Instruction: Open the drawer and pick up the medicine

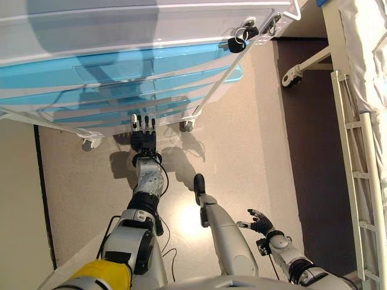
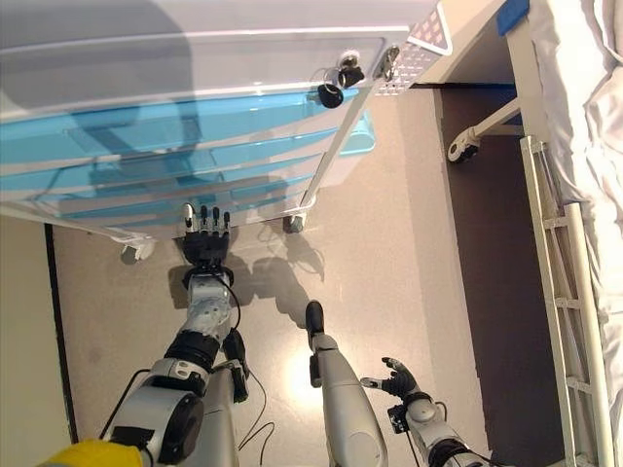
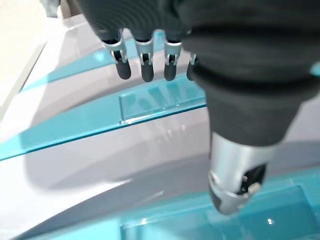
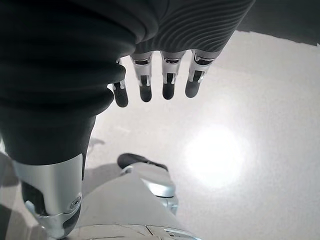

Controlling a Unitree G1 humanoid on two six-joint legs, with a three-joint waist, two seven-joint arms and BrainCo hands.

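A white wheeled cart (image 1: 151,24) with several translucent blue drawers (image 1: 121,69) stands in front of me, all drawers shut. My left hand (image 1: 143,134) reaches toward the lowest drawers with fingers straight, open and empty. In the left wrist view its fingertips (image 3: 146,70) hover just off a blue drawer's handle lip (image 3: 160,102). My right hand (image 1: 260,222) hangs low at my right side, open with relaxed fingers (image 4: 167,85) over bare floor. No medicine shows in any view.
A ring of black-headed keys hangs from the lock at the cart's top right corner. A bed (image 1: 363,90) with a white rail and a caster (image 1: 291,75) stands on the right, with a dark mat (image 1: 308,151) beneath it. Beige floor (image 1: 242,151) lies between cart and bed.
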